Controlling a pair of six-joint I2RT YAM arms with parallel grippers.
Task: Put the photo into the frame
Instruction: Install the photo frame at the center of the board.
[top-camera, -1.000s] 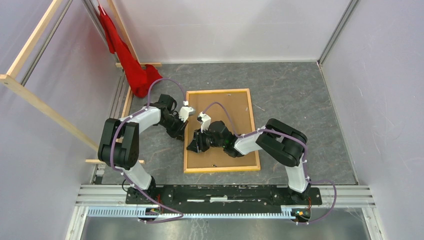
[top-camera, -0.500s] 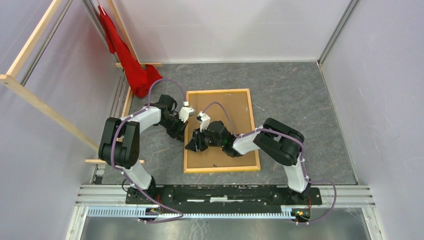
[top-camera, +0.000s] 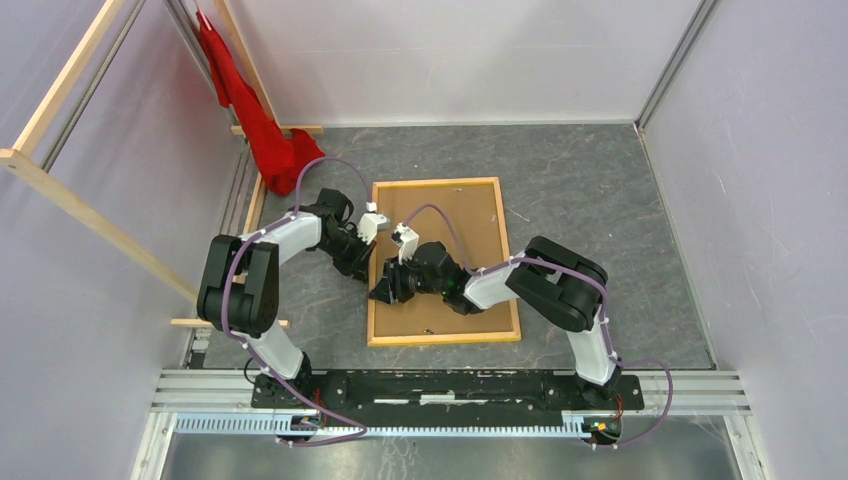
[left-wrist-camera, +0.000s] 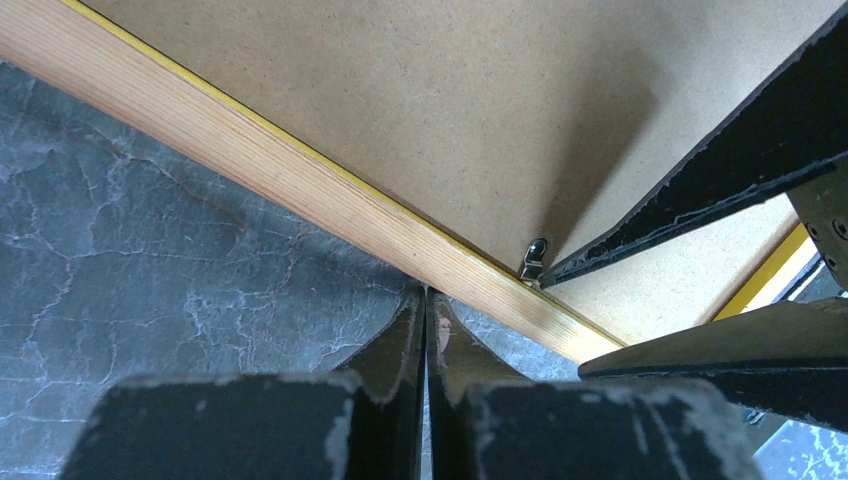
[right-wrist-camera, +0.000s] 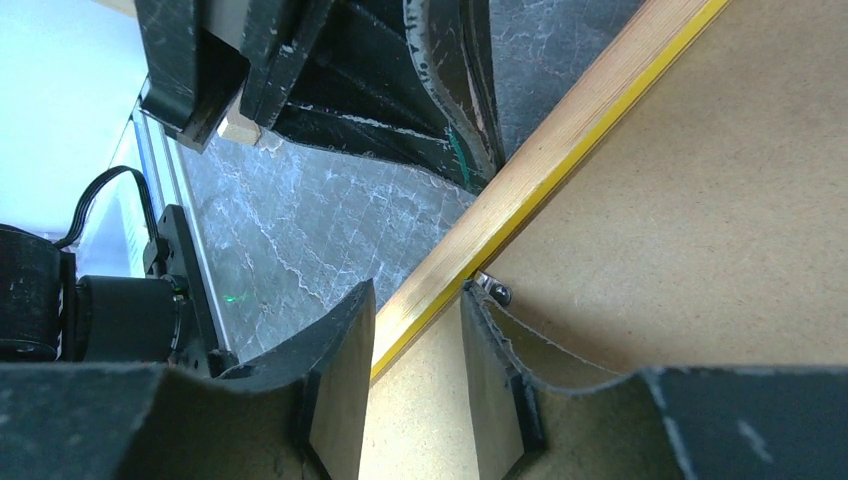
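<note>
On my far left in the overhead view, a red cloth (top-camera: 255, 120) hangs from a wooden rail (top-camera: 60, 90) at the back corner of the grey table (top-camera: 600, 200). Next comes the left arm (top-camera: 270, 240), reaching in low toward the middle. Its left gripper (left-wrist-camera: 426, 305) has its two fingers pressed flat together with nothing between them. Their tips rest against the outer edge of the frame's left side.

The frame (top-camera: 445, 338) lies flat on the table in the middle, back side up. I see pale wood all around and, in the wrist views, a thin yellow line along the inner edge. A brown backing board (top-camera: 470, 230) fills the opening, so the photo is out of my sight in every view.

A small metal clip (left-wrist-camera: 534, 258) sits on the board just inside the left rail, about two thirds of the way down it. The right gripper (right-wrist-camera: 415, 300) meets the frame right there, just beside the left one. Its jaws straddle the wooden rail, one finger outside on the table side and the other inside on the board, touching the clip. The jaws are partly open and opening, so I read it as not pinching the rail.

The right arm (top-camera: 560, 285) crosses over the lower part of the board from its base on the right.
</note>
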